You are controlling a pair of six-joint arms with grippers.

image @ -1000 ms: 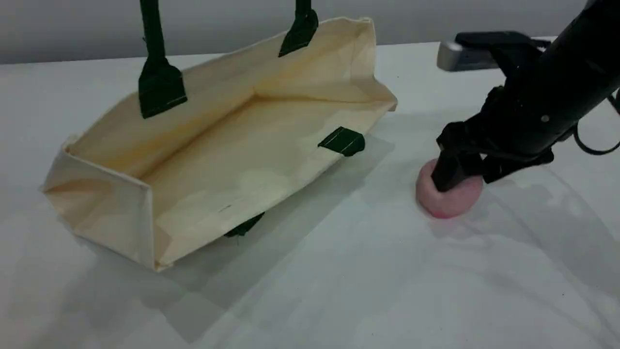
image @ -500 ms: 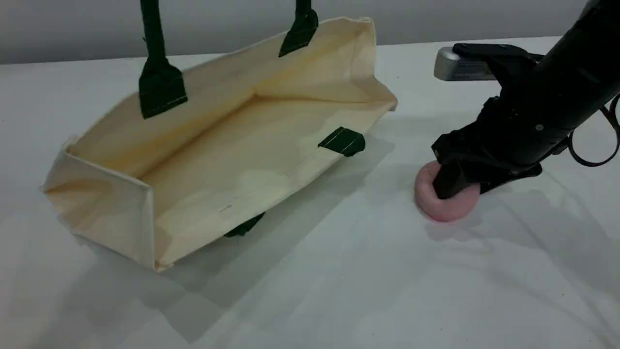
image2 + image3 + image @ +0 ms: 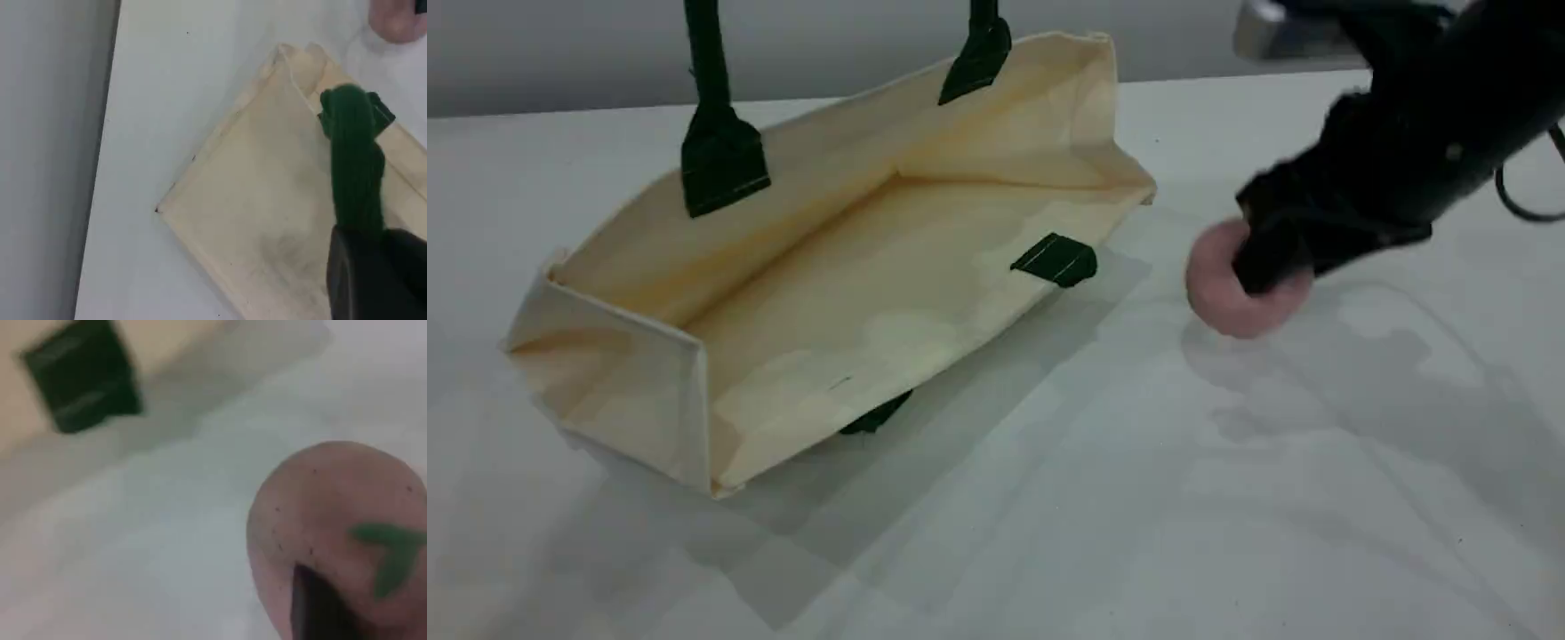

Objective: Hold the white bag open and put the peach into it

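Tabletop [image 3: 1049,533]: white and bare around the work area.

White bag [image 3: 854,267]: a cream canvas tote on the left half of the tabletop, mouth turned toward the camera and standing wide. The far wall is drawn upward by its dark green rope handle [image 3: 704,53], which runs out of the top of the scene view. The near wall lies low, with a green patch [image 3: 1055,259] on its rim. The interior is empty.

Left gripper [image 3: 363,247]: in the left wrist view the rope handle [image 3: 353,173] runs straight into it. It is closed tight on the cord and holding the bag open from above.

Right gripper [image 3: 1272,258]: its jaws have narrowed onto the peach [image 3: 1227,293] over the last second and now clamp it from above. One dark fingertip [image 3: 313,607] presses the fruit's speckled skin in the right wrist view.

Change noted: a second ago the peach sat on the tabletop under the gripper. It now hangs clear of the surface, with its shadow detached beneath it, and the image is blurred by the lift. It is to the right of the bag, well apart from the mouth.

Assessment: the grasp is complete and the bag mouth is ready. What remains is to carry the peach leftward over the low near wall and release it inside. The round fruit could slip if the pinch sits off-centre.
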